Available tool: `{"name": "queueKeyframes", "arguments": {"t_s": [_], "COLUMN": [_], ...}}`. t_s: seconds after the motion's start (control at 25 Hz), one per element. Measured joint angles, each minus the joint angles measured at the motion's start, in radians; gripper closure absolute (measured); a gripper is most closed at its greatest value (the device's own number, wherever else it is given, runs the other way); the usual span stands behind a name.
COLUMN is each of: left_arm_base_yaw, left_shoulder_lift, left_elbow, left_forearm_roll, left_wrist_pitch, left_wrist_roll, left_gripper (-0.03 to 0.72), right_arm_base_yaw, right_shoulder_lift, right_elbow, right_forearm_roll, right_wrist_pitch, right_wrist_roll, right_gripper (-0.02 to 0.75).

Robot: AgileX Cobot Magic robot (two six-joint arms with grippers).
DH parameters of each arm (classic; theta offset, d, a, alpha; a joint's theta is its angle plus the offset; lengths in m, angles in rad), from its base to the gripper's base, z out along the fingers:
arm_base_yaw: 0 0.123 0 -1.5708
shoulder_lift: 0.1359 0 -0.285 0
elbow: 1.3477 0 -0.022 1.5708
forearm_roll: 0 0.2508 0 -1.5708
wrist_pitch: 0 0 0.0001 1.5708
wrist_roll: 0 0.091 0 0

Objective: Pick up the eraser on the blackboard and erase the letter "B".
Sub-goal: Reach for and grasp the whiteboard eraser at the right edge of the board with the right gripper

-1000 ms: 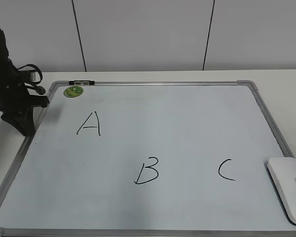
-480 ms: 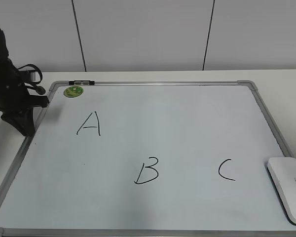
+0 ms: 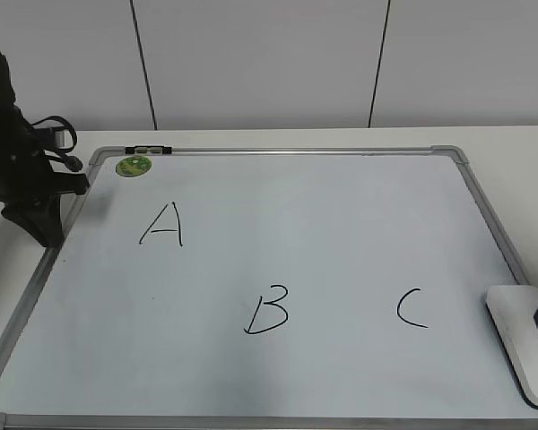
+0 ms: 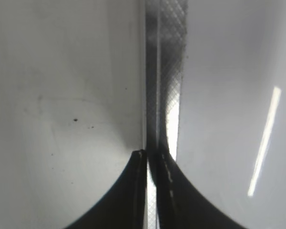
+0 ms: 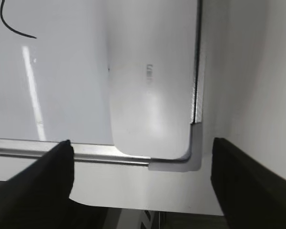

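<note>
Left arm parked, right one over the eraser

Left gripper (image 4: 151, 160) sits on the board's (image 3: 341, 215) ribbed metal frame, jaws nearly shut, holding nothing. "B" (image 3: 268, 310) is bottom-middle. The smooth rounded white eraser (image 5: 150, 81) lies in the right corner between the right gripper's (image 5: 142, 164) wide-open jaws.

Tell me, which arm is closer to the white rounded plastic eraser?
Right. The right gripper hovers directly over the white rounded plastic eraser; the left gripper sits at the whiteboard's far left edge.

The eraser (image 5: 150, 90) lies in the blackboard (image 5: 52, 86) corner, framed between the spread fingers (image 5: 43, 179).
</note>
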Motion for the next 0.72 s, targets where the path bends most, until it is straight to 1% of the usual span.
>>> {"name": "queueKeyframes", "arguments": {"t_s": [0.12, 0.2, 0.28, 0.36, 0.48, 0.72], "left_arm_base_yaw": [0.000, 0.000, 0.000, 0.000, 0.000, 0.000], "left_shoulder_lift": [0.000, 0.000, 0.000, 0.000, 0.000, 0.000], "left_elbow": [0.000, 0.000, 0.000, 0.000, 0.000, -0.001], "left_forearm_roll": [0.000, 0.000, 0.000, 0.002, 0.006, 0.015], "left_wrist_pitch": [0.000, 0.000, 0.000, 0.000, 0.000, 0.002], "left_wrist_roll": [0.000, 0.000, 0.000, 0.000, 0.000, 0.000], "left_gripper": [0.657, 0.657, 0.656, 0.655, 0.653, 0.650], "right_arm_base_yaw": [0.018, 0.044, 0.072, 0.095, 0.100, 0.100], "right_shoulder_lift": [0.060, 0.094, 0.123, 0.137, 0.148, 0.182], "right_elbow": [-0.002, -0.002, -0.002, -0.006, -0.010, -0.010], "right_forearm_roll": [0.014, 0.011, -0.021, -0.082, -0.126, -0.138], "right_wrist_pitch": [-0.030, -0.044, -0.062, -0.073, -0.094, -0.120], "right_wrist_roll": [-0.003, -0.001, 0.050, 0.116, 0.162, 0.177], "right_gripper": [0.064, 0.064, 0.064, 0.064, 0.066, 0.068]}}
